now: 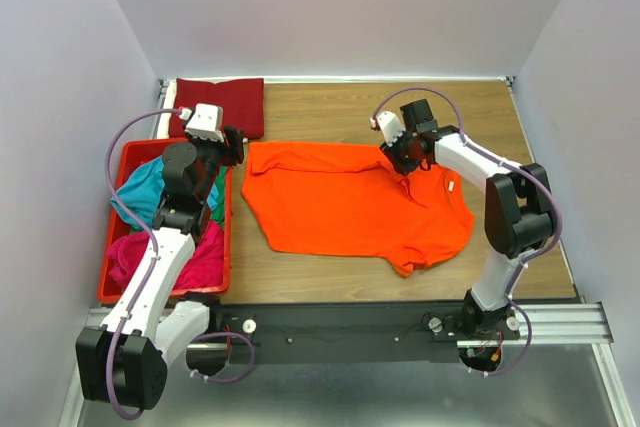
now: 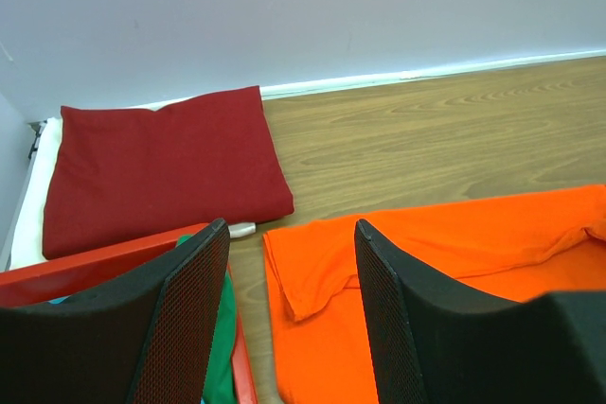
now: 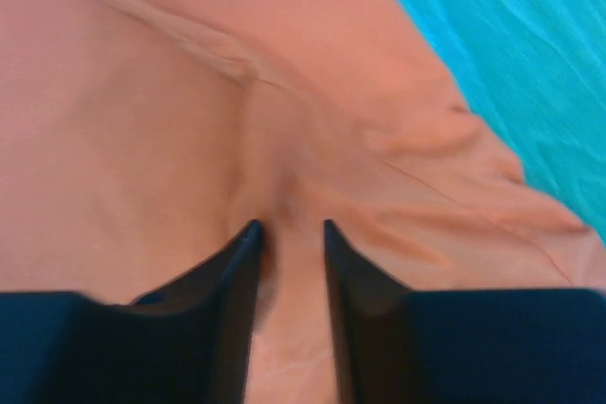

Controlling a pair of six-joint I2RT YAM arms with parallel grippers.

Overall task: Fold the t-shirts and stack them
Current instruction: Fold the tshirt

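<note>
A bright orange t-shirt (image 1: 340,207) lies spread across the middle of the table, its left sleeve folded in. My right gripper (image 1: 393,155) is at its far edge, near the collar. In the right wrist view the gripper (image 3: 287,224) is part open and opening over a ridge of orange cloth (image 3: 170,120). My left gripper (image 1: 236,145) is open and empty. It hovers over the shirt's left edge (image 2: 312,272) and the crate corner, and also shows in the left wrist view (image 2: 290,226). A folded dark red t-shirt (image 1: 222,105) lies at the back left (image 2: 161,167).
A red plastic crate (image 1: 228,237) at the left holds teal (image 1: 145,187), green (image 1: 217,192) and magenta (image 1: 195,252) t-shirts. Its rim (image 2: 95,257) sits just under my left fingers. A white sheet (image 2: 28,205) lies under the dark red shirt. Walls close the table's back and sides.
</note>
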